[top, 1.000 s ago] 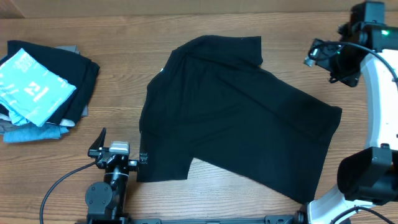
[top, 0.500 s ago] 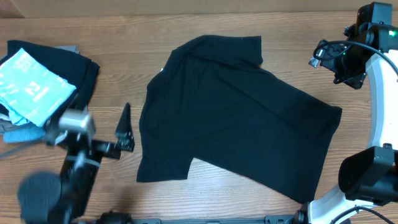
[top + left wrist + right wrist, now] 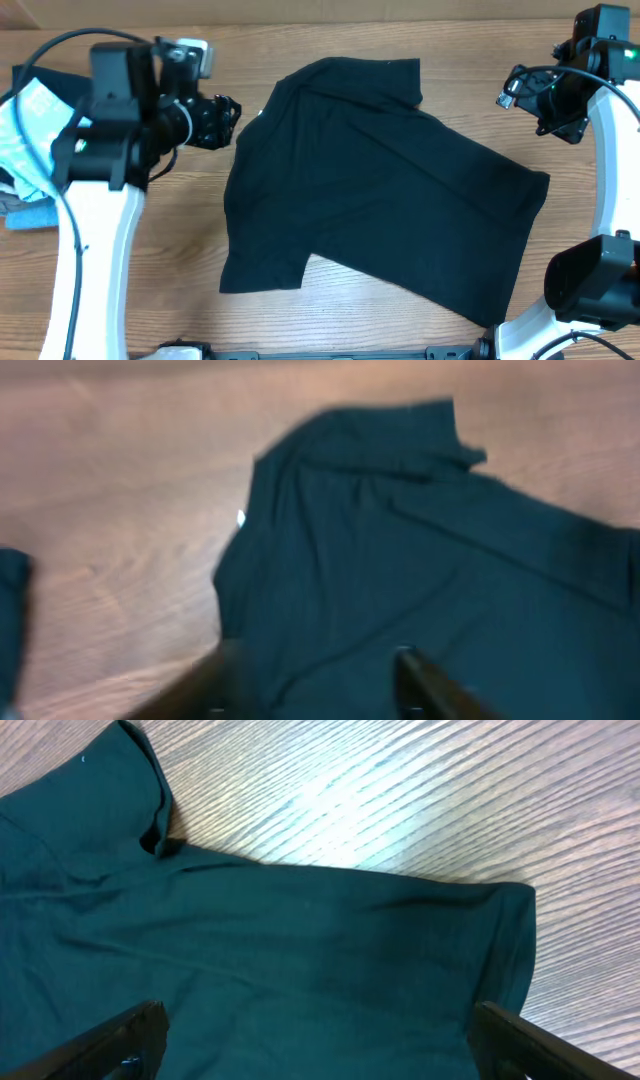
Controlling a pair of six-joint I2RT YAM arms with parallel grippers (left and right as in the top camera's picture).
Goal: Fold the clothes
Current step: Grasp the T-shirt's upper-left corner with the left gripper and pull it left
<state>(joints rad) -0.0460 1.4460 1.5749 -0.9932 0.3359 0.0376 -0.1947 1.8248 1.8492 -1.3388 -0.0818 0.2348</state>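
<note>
Writing: none can be read. A small white speck [image 3: 241, 518] sits at the left edge of the black T-shirt [image 3: 380, 190], too small to tell whether it is a label. The light-blue garment [image 3: 25, 130] on top of the pile of clothes [image 3: 25, 213] carries white print, but the left arm covers most of it.

Task item: the T-shirt lies spread flat and unfolded in the middle of the bench [image 3: 180, 260], set on a diagonal. Its lower edge reaches close to the near side and one sleeve points to the far side.

Left tool [image 3: 225, 120]: it is raised over the bench at the far left, between the pile and the shirt's left edge. In the left wrist view, the left tool [image 3: 315, 690] has its two fingers [image 3: 430, 685] standing well apart, with nothing between them. The view is blurred.

Right tool [image 3: 515, 92]: it is held above the bench at the far right, clear of the shirt. In the right wrist view, the right tool [image 3: 320, 1055] has its fingers [image 3: 120, 1040] spread wide and empty, with the shirt's body below.

Change: one second ago the left tool sat low at the near edge, beside the shirt's lower left corner. It has since swung up to the far left. The shirt has not moved, and the right arm has shifted only slightly.
</note>
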